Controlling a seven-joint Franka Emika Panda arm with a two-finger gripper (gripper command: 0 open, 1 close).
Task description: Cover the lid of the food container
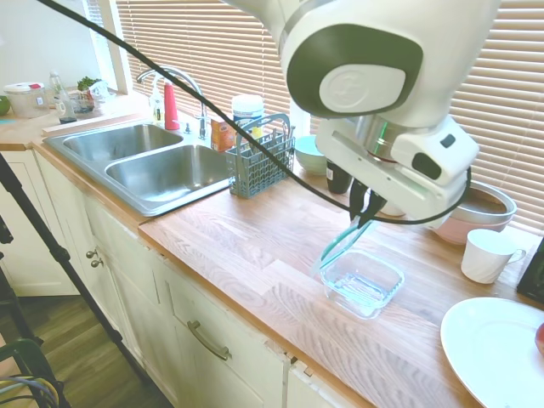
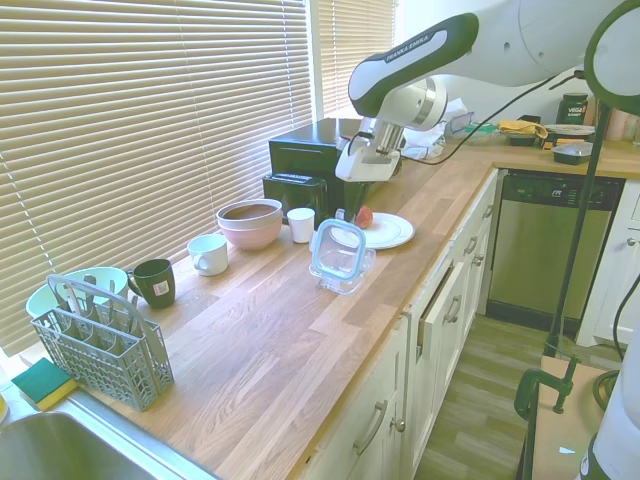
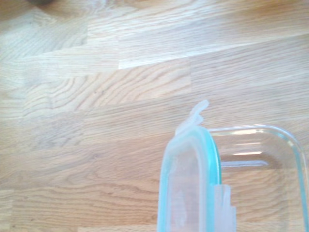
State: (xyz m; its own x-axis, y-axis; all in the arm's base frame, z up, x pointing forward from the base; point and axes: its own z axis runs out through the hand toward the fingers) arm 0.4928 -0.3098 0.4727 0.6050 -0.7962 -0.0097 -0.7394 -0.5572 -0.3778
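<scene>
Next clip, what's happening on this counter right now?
The white arm's gripper holds the lid by one edge, so the clear teal-rimmed lid hangs tilted, its lower edge at the near rim of the food container. The clear glass dish sits open on the wooden counter, and the lid isn't yet laid flat on it. A white plate, a white cup and a pink bowl stand nearby, untouched.

A wooden countertop [image 1: 255,246] ran beneath slatted window blinds [image 2: 130,110], with white cabinets [image 1: 183,327] and a steel double sink [image 1: 149,161].
</scene>
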